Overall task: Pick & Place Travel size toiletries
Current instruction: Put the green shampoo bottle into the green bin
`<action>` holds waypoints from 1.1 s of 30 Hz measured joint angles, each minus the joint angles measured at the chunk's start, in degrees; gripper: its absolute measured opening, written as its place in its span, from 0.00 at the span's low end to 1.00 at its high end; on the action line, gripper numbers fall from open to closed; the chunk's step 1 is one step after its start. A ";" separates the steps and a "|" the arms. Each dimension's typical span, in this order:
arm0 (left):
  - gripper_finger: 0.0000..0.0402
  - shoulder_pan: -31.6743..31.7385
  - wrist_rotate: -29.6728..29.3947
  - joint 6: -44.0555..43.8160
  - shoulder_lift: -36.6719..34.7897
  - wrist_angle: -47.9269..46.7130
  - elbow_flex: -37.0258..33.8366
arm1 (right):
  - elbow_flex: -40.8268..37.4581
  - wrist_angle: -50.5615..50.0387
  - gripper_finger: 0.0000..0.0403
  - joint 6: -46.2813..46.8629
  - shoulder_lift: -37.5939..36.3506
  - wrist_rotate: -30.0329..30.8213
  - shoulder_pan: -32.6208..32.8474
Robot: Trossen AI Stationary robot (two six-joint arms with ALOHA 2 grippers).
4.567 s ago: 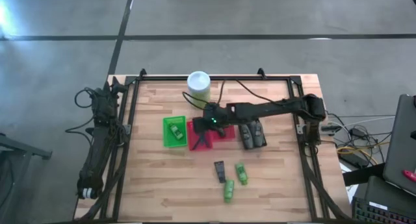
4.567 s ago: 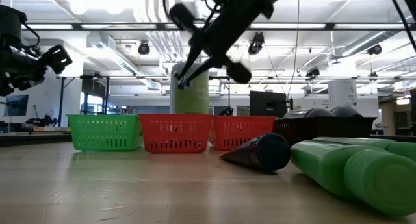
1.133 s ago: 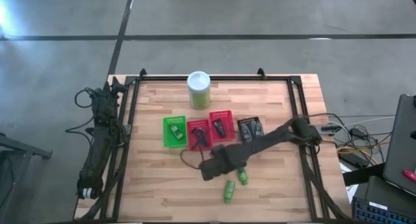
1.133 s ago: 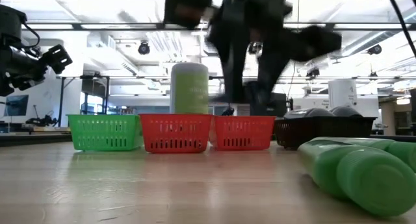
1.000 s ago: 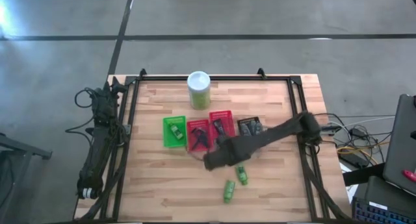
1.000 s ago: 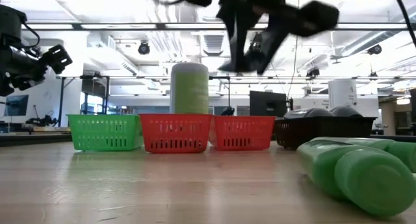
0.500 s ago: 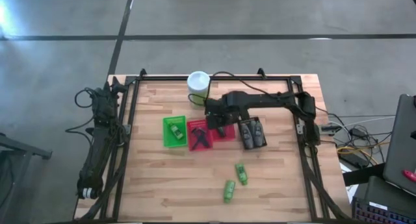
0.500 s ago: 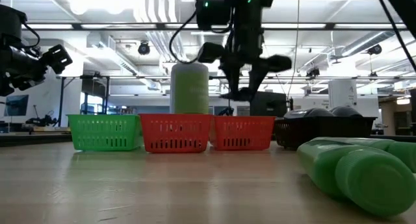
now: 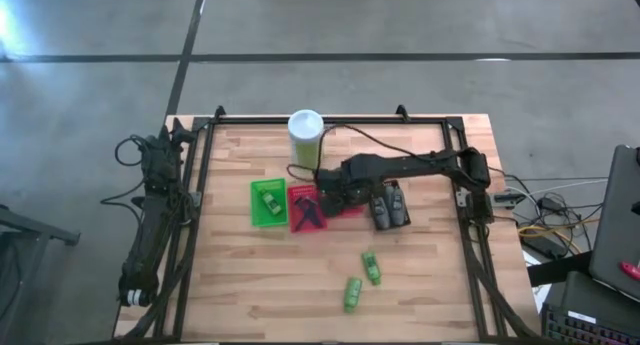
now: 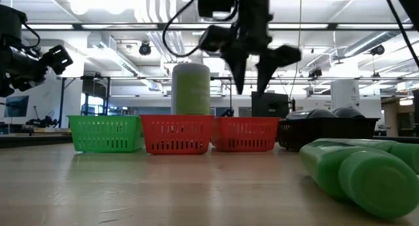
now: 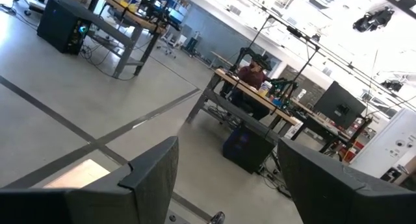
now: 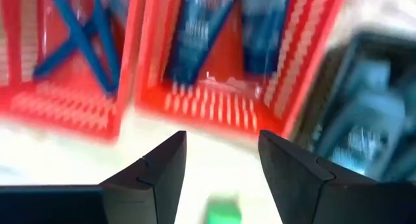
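From above, the right gripper [image 9: 335, 195] reaches in from the right side and hangs over the red basket [image 9: 345, 207] second from the right in a row of four; to its left stand another red basket [image 9: 306, 217] holding crossed black razors [image 9: 308, 211] and a green basket [image 9: 266, 203] holding a green tube [image 9: 269, 198], and to its right a dark basket [image 9: 388, 205] with dark grey bottles [image 9: 391, 209]. A pale-green canister [image 9: 304, 135] stands behind the row. Two green mini tubes [image 9: 362, 281] lie loose on the near part of the wooden table [image 9: 420, 275]. The left arm [image 9: 150, 225] rests folded at the table's left edge. At table height, the right gripper [image 10: 249, 72] hangs above the baskets, fingers spread and empty. The left wrist camera faces the room, its own fingers [image 11: 153, 169] standing wide apart with nothing between them; a seated person [image 11: 250, 78] shows at a far desk. The right wrist camera looks down on black flat tubes [image 12: 227, 26] lying in the red basket, its fingers [image 12: 159, 169] parted and holding nothing.
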 joint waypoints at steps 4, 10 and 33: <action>0.66 -0.01 0.00 0.00 0.00 0.00 0.00 | 0.00 -3.70 0.49 3.12 -1.73 0.76 4.32; 0.66 -0.02 0.00 0.00 0.00 0.00 0.00 | -0.18 -6.13 0.54 9.41 -2.78 -1.30 11.21; 0.66 -0.02 0.00 0.00 0.04 0.00 0.00 | -17.75 11.70 0.75 33.01 -2.73 -5.56 27.33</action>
